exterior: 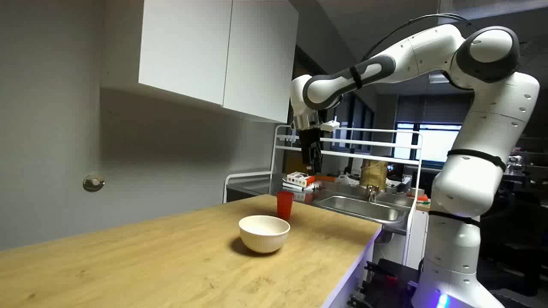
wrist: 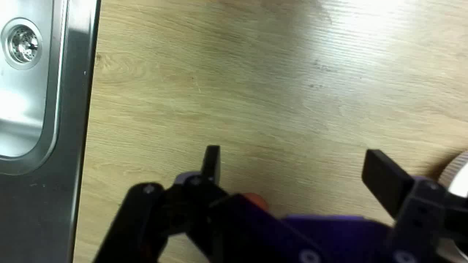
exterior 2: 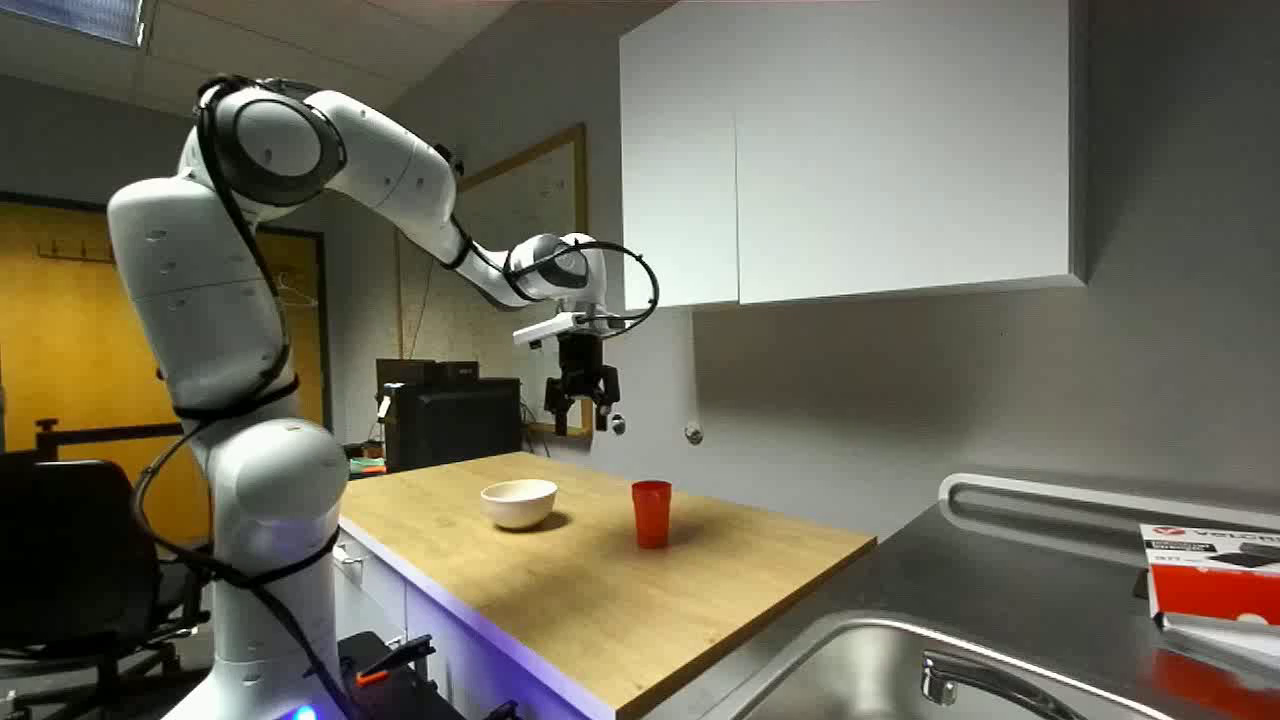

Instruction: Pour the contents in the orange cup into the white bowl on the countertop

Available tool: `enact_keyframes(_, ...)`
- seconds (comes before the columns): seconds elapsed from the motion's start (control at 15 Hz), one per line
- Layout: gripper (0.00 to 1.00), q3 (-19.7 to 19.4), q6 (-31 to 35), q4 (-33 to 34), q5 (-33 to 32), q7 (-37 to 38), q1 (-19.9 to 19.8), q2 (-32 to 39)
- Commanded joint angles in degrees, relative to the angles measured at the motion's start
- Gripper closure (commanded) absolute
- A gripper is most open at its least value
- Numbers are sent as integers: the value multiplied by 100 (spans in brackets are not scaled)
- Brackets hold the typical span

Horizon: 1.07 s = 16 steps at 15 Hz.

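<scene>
The orange cup stands upright on the wooden countertop and shows in both exterior views. Its contents are hidden. The white bowl stands beside it on the countertop. My gripper hangs above the countertop, pointing down, apart from cup and bowl. In the wrist view, its fingers are wide apart with nothing between them. There the cup is mostly hidden behind a finger, and the bowl is cut off at the right edge.
A metal sink adjoins the countertop's end. A white rack frame rises by it. White wall cabinets hang above the countertop. A red and white box lies beside the sink.
</scene>
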Motion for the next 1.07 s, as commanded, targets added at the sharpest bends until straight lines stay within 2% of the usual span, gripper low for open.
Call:
enact_keyframes(0.0,0,-39,-5,11,-8,9,44,6)
enact_keyframes(0.67,0,-39,-4,17,-8,9,44,1)
enact_keyframes(1.0,0,-173,181,412,10,164,-65,455)
